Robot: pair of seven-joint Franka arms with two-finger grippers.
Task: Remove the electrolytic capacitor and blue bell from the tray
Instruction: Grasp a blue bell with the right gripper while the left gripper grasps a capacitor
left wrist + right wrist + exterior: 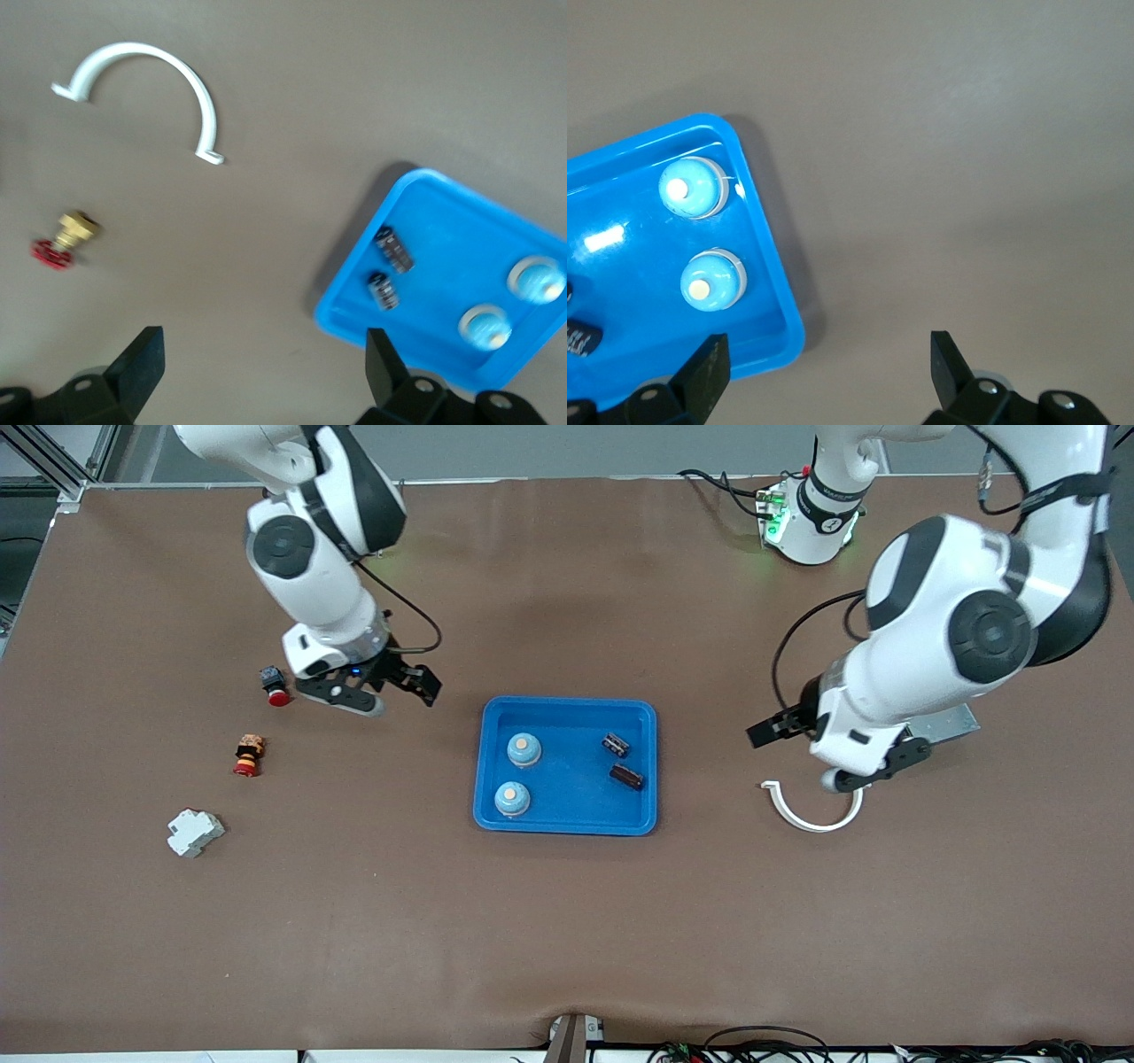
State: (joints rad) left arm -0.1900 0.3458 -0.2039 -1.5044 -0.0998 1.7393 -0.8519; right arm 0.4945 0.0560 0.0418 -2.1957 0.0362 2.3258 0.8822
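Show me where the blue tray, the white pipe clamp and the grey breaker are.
blue tray (567, 705), front view, rim by the robots.
white pipe clamp (802, 820), front view, its curved band.
grey breaker (194, 832), front view, top face.

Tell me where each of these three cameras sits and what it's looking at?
Front view: high across the table, facing both arms; tray mid-table.
Left wrist view: on the left arm, looking down past its open tool at the clip, valve and tray.
Right wrist view: on the right arm, looking down past its open tool at the tray's bells.
All three share the tray.
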